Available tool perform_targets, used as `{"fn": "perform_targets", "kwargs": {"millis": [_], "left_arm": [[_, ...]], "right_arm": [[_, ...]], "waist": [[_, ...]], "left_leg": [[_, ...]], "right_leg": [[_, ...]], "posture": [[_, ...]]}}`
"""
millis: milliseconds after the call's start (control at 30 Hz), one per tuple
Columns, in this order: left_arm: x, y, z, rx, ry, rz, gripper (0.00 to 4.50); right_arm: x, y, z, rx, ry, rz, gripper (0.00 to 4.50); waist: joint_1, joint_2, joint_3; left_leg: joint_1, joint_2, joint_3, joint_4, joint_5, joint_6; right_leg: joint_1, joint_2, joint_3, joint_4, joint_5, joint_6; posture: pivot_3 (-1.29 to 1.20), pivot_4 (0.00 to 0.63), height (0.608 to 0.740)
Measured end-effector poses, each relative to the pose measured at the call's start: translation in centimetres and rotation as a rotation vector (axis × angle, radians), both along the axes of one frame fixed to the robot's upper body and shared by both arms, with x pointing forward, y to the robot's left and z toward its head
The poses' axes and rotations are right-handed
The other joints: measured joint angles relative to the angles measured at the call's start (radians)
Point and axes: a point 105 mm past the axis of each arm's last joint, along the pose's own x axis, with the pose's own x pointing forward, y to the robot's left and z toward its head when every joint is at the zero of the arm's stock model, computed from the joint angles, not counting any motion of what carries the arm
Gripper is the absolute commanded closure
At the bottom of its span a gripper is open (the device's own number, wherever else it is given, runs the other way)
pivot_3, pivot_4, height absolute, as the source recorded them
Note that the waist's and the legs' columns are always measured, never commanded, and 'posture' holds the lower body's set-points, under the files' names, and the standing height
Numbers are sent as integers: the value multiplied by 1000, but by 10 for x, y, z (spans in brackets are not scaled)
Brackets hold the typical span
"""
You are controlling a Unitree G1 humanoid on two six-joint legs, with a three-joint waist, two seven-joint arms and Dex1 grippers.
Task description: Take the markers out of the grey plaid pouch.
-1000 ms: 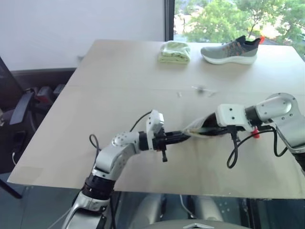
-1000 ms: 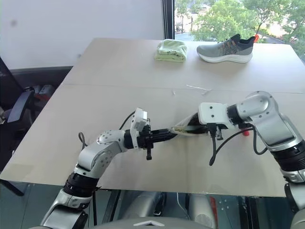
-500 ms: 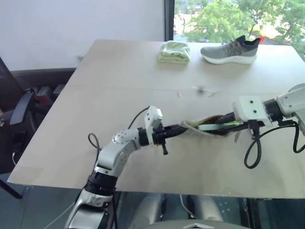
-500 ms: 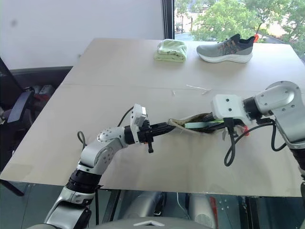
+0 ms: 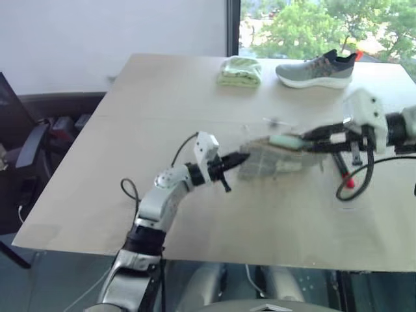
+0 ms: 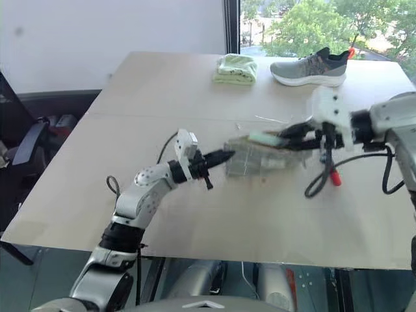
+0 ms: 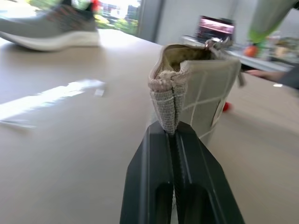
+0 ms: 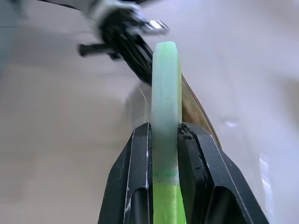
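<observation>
Right wrist view: right gripper [image 8: 166,140] clamped a green marker [image 8: 166,93], nearly free of the grey plaid pouch [image 5: 270,158]. Left gripper [image 7: 172,135] pinched its corner, aloft over the table [image 5: 162,91]. Next, likely: clear the mouth, set it down.

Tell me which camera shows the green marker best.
The right wrist view: the green marker runs up its middle, clamped between the right gripper fingers. The eye views show it small and blurred, above the pouch that the left gripper pinches.
</observation>
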Motion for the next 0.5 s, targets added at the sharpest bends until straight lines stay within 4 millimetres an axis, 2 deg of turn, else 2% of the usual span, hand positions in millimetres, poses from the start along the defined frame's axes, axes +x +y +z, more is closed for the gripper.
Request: {"fn": "perform_targets", "kwargs": {"millis": [67, 133, 267, 333, 433, 500], "left_arm": [[17, 13, 10, 28, -76, 107, 4500], [25, 28, 24, 51, -156, 177, 4500], [29, 45, 34, 95, -225, 247, 4500], [28, 60, 36, 158, -256, 284, 4500], [23, 97, 35, 238, -275, 379, 4500], [18, 107, 30, 259, -266, 409, 4500]], "right_arm": [[21, -25, -3, 4, -22, -176, 3791], [37, -55, -9, 32, -24, -349, 3791], [48, -94, -24, -11, -18, -544, 3791], [52, -122, -34, -49, -11, -687, 3791], [50, -168, -47, -113, 2, -895, 3791], [49, -183, -53, -139, 6, -963, 3791]], "waist": [[1, -1, 1], [0, -1, 1], [-3, -1, 1], [-5, -1, 1], [-9, 0, 1], [-9, 1, 1]], "left_leg": [[-1, 0, 0, 0, 0, 0], [-2, 0, 1, 0, 0, 0], [-2, 0, 2, -2, 0, 0], [-3, 0, 3, -3, 0, 0], [-2, 0, 6, -4, 0, 0], [-2, 0, 7, -3, 0, 0]], "right_leg": [[-1, 0, 0, 0, 0, 0], [-2, 0, 1, 0, 0, 0], [-4, 0, 1, -1, 0, 0], [-5, 0, 2, -1, 0, 0], [-6, 0, 5, 0, 0, 0], [-6, 0, 5, 0, 0, 0]], "posture": [[0, 150, 740], [0, 150, 740], [0, 150, 740], [0, 150, 740], [0, 150, 740], [0, 150, 740]]}}
